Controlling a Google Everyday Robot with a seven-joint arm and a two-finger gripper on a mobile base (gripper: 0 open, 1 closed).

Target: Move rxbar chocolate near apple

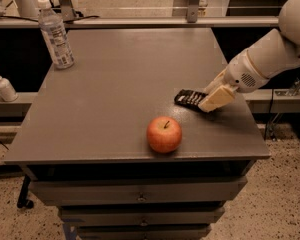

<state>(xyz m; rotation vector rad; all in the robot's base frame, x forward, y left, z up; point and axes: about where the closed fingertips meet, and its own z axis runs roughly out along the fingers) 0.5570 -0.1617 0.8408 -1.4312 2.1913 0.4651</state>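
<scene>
The rxbar chocolate [188, 98], a flat black bar with white print, lies on the grey table [115, 94] right of centre. The red-orange apple [164, 134] with a short stem stands near the front edge, a short way in front and to the left of the bar, apart from it. My gripper [216, 98], cream coloured on a white arm reaching in from the right, is low over the table at the bar's right end and covers that end.
A clear plastic water bottle [55, 33] stands at the table's back left corner. A small pump bottle [3, 86] sits on a ledge beyond the left edge. Drawers [140, 196] are below the table front. The table's right edge is close to the gripper.
</scene>
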